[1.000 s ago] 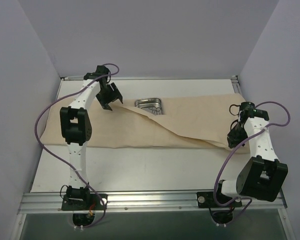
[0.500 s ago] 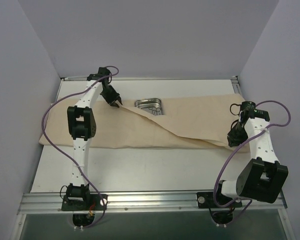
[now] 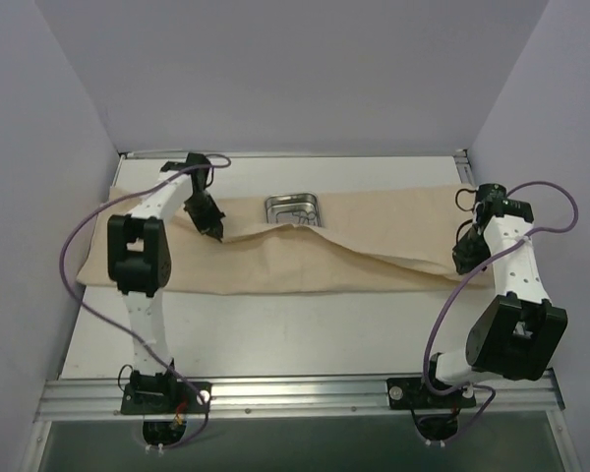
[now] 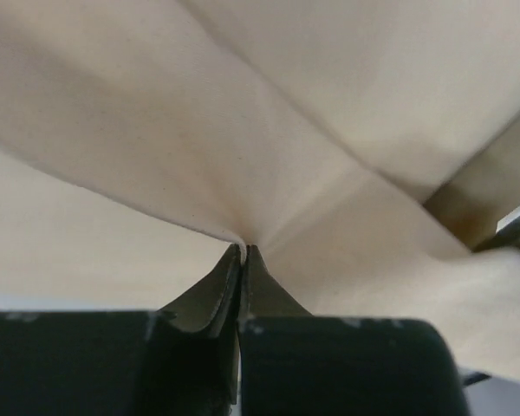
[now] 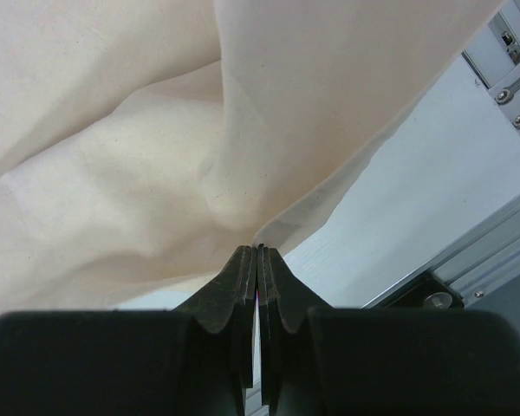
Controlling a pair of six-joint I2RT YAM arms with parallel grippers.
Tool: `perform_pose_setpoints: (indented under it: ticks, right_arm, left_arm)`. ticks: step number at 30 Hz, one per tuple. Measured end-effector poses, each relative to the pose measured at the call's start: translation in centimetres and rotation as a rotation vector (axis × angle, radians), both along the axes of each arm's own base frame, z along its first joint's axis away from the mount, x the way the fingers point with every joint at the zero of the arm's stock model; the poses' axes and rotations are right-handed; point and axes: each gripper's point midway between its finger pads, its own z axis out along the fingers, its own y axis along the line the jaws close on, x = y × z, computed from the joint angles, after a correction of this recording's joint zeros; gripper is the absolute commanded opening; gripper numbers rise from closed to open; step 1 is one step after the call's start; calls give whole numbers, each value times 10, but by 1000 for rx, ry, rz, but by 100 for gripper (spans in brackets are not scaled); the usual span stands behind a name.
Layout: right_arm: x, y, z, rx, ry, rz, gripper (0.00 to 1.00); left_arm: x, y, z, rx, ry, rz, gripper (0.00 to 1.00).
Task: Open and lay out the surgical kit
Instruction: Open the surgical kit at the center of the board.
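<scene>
Over at 10 o'clock on the tabletop point(image 3: 295, 339), I am watching the left end effector point(image 3: 214, 230) pinching the beige cloth wrap point(image 3: 305, 264). In its wrist view the fingers point(image 4: 212, 293) are pressing together on a gathered peak of fabric, with folds fanning out from the tips. The wrap is lying as a long band across the tabletop from 9 o'clock to 3 o'clock, and a raised ridge is running through it from the left grip toward the right grip. At 12 o'clock, the steel tray point(image 3: 293, 207) is sitting at the wrap's far edge; I cannot tell whether its near rim is touching the cloth or slipping under it. What it is holding is too small for me to make out. At 3 o'clock, the right end effector point(image 3: 464, 262) is clamping the wrap's right edge, its fingers point(image 5: 234, 288) pressing flat on a thin hem, with bare tabletop showing at 4 o'clock of the grip.
</scene>
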Motion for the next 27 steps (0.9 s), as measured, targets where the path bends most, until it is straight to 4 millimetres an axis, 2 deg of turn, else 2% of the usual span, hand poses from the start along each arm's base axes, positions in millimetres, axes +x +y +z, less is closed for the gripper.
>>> perform_pose_setpoints:
  ticks: [5,7,9,11,14,16,18,21,24,27]
  right_arm:
    - [1,-3,-15,6,72,-21,0]
    - [0,-2,-20,15,95,-27,0]
    - [-2,1,-24,21,114,-29,0]
    - [-5,3,-27,26,133,-31,0]
    - [-8,6,-30,31,160,-23,0]
    - [-11,8,-31,32,174,-20,0]
    - [-14,10,-33,34,189,-18,0]
    - [-22,12,-39,42,217,-24,0]
    - [-33,15,-43,51,251,-33,4]
    - [-44,18,-39,55,259,-38,18]
  left_arm:
    - [-113,10,56,33,-18,-50,2]
    - [-154,16,77,28,-59,-51,2]
    - [-187,23,88,20,-88,-33,2]
    - [-219,28,88,8,-96,-10,2]
    - [-266,30,74,-19,-36,20,4]
    - [-291,31,64,-31,22,41,13]
    - [-309,32,59,-43,66,60,33]
    - [-323,30,59,-66,92,83,45]
    - [-324,29,63,-76,99,87,49]
    - [-311,28,76,-76,63,71,49]
